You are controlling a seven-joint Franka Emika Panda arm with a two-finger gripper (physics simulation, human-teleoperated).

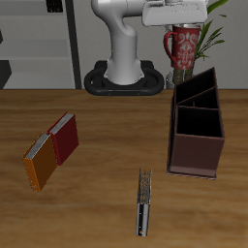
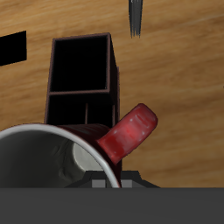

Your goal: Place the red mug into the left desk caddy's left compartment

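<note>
Mug (image 1: 183,46) aloft above caddy (image 1: 197,131), toward the surface's back edge, gripped at the rim by the pincer (image 1: 182,27). Probably stiff, glazed, slippery, breakable; rim hold best kept firm.

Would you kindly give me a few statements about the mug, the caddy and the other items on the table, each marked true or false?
1. The red mug is held in the air by the gripper. True.
2. The mug already sits inside the left desk caddy. False: it hangs above the caddy's far end.
3. The mug's handle is blue. False: it is red.
4. A red book and an orange book lie side by side. True.
</note>
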